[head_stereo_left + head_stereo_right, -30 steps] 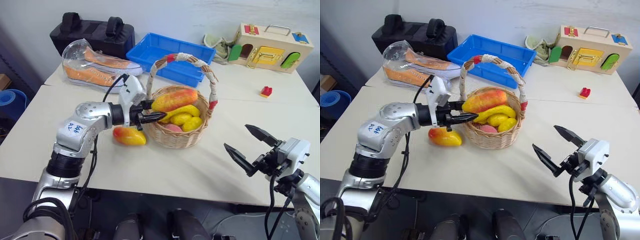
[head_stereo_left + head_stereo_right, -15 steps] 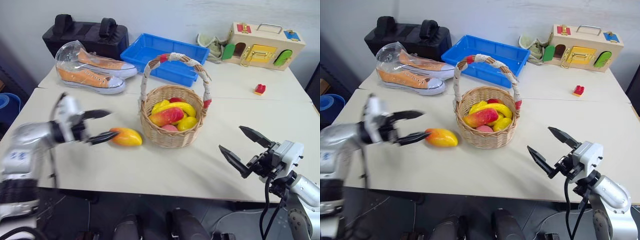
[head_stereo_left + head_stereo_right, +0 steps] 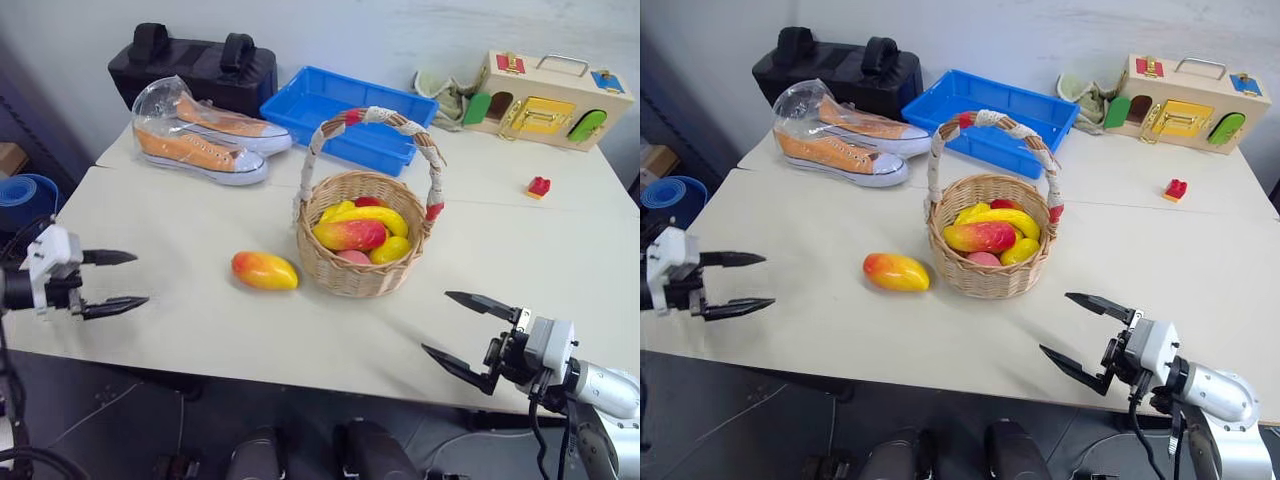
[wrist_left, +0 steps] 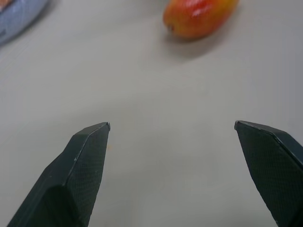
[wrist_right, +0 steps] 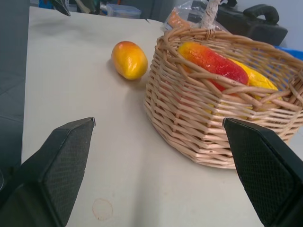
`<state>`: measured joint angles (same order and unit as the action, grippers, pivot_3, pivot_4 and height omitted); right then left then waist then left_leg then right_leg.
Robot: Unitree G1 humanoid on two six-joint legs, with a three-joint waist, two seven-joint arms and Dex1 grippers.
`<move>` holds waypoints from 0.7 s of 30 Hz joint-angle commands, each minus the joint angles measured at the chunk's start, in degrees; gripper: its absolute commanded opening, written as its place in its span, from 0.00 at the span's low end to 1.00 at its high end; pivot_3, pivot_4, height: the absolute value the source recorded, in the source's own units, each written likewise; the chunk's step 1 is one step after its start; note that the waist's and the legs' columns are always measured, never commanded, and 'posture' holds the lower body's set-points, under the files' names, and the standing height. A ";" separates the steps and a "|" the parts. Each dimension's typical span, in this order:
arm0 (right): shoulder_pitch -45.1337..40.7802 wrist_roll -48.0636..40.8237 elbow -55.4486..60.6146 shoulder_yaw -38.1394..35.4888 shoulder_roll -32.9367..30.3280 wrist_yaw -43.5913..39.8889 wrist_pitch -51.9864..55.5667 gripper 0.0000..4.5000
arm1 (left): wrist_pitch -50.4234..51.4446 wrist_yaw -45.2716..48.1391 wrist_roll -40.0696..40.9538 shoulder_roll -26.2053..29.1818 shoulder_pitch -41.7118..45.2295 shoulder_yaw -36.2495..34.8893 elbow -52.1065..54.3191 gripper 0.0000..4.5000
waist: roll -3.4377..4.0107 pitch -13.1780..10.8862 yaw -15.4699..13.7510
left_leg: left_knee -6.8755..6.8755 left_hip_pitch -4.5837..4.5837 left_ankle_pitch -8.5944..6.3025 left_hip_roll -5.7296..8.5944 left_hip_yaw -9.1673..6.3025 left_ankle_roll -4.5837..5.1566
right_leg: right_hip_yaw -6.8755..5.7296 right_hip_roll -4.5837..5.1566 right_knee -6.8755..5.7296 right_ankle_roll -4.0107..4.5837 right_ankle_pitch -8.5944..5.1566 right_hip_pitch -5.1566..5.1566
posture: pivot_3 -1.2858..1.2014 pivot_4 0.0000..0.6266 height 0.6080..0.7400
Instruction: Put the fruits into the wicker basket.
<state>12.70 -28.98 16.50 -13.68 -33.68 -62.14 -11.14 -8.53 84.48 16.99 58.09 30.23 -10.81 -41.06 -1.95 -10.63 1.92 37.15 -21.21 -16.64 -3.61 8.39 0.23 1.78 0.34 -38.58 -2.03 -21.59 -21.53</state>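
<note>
Woven tan wicker basket [image 3: 362, 262] stands mid-bench [image 3: 180, 330] with one red-and-yellow mango toy [image 3: 349, 234] lying on top of the yellow fruit inside; what lies beneath is mostly hidden by the wall and the pile. The second mango toy [image 3: 264, 270] rests on the bench just beside the basket, on the robot's left, apart from it. The left claw [image 3: 112, 281] hovers near the bench's left edge, fingers spread, empty; its arm is cut off. The right claw [image 3: 468, 335] hangs spread and empty near the front edge.
</note>
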 commanded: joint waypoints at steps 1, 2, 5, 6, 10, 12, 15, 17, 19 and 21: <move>0.22 -1.91 2.85 -0.39 -0.25 1.51 1.76 1.00 | 0.05 1.99 -3.18 -2.23 4.95 5.52 3.92 0.98 | 0.01 0.00 -0.17 | 0.00 0.02 0.02 0.00 0.01 -0.01 | -0.01 0.00 -0.03 0.00 0.00 0.00 | 0.52 0.24 1.00; 0.26 -2.10 3.32 -0.32 -0.41 1.64 2.36 1.00 | 0.90 2.23 -3.44 -3.05 6.53 6.42 3.96 0.98 | 0.01 0.00 -0.18 | 0.00 0.02 0.02 0.00 0.03 -0.01 | 0.02 -0.01 -0.05 0.00 0.00 -0.02 | 0.52 0.24 1.00; 0.44 -2.90 5.90 0.11 -0.89 2.68 5.07 1.00 | 2.84 3.75 -5.44 -9.39 14.55 11.90 2.41 0.98 | 0.00 0.00 -0.15 | -0.01 -0.01 0.06 -0.03 0.04 -0.12 | 0.00 -0.04 -0.07 0.00 0.00 -0.06 | 0.52 0.24 1.00; 0.34 -2.98 6.50 0.25 -1.01 2.97 5.80 1.00 | 2.23 4.31 -6.41 -11.14 16.50 13.52 1.52 0.98 | 0.00 -0.01 -0.17 | 0.01 -0.02 0.11 -0.03 0.04 -0.21 | -0.02 -0.05 -0.06 -0.01 0.00 -0.07 | 0.52 0.24 1.00; -0.67 -3.53 9.54 1.64 -1.23 5.17 10.29 1.00 | -2.26 1.72 -10.73 -17.43 22.90 17.33 -6.50 0.98 | 0.00 0.00 0.10 | 0.06 -0.01 0.20 -0.01 0.09 -0.36 | 0.07 -0.06 -0.05 -0.05 0.00 -0.06 | 0.52 0.24 1.00; -0.86 -3.50 10.63 2.03 -1.26 5.84 11.47 1.00 | -3.56 1.92 -11.96 -19.03 24.77 18.27 -9.42 0.98 | 0.00 0.00 0.61 | 0.05 -0.02 0.24 -0.05 0.12 -0.42 | 0.11 -0.13 -0.06 -0.05 -0.01 -0.09 | 0.52 0.24 1.00; -1.56 -4.17 12.34 2.18 -1.08 7.71 13.99 1.00 | -4.31 5.07 -14.47 -20.20 25.99 21.03 -12.65 0.98 | 0.00 -0.01 1.17 | 0.02 -0.03 0.32 -0.10 0.13 -0.55 | 0.12 -0.18 -0.11 -0.07 -0.02 -0.17 | 0.52 0.24 1.00; -1.96 -4.44 13.07 2.12 -1.01 8.61 15.27 1.00 | -5.51 5.05 -16.44 -20.46 26.57 22.64 -14.38 0.98 | 0.00 -0.01 1.21 | 0.02 -0.03 0.35 -0.10 0.12 -0.60 | 0.12 -0.18 -0.19 -0.08 -0.03 -0.21 | 0.52 0.24 1.00; -2.26 -4.61 13.65 2.20 -0.88 9.38 16.37 1.00 | -5.97 4.90 -16.78 -20.81 26.83 22.92 -15.49 0.90 | -0.01 -0.01 1.24 | 0.03 -0.03 0.37 -0.10 0.10 -0.61 | 0.12 -0.18 -0.21 -0.08 -0.03 -0.21 | 0.52 0.24 1.00; -2.56 -5.24 14.37 2.29 -0.36 10.49 17.43 1.00 | -5.46 7.07 -13.84 -20.15 25.63 22.72 -14.05 0.81 | -0.01 -0.01 1.16 | 0.05 -0.04 0.39 -0.09 0.10 -0.58 | 0.12 -0.17 -0.21 -0.08 -0.03 -0.21 | 0.52 0.24 1.00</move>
<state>10.55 -32.49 27.43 -11.38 -34.18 -53.37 4.99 -13.85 86.01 0.72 36.89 55.94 12.26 -56.47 -1.96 -10.64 3.07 37.20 -21.24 -16.24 -3.70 8.49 -0.33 1.90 0.18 -38.79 -2.10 -21.62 -21.72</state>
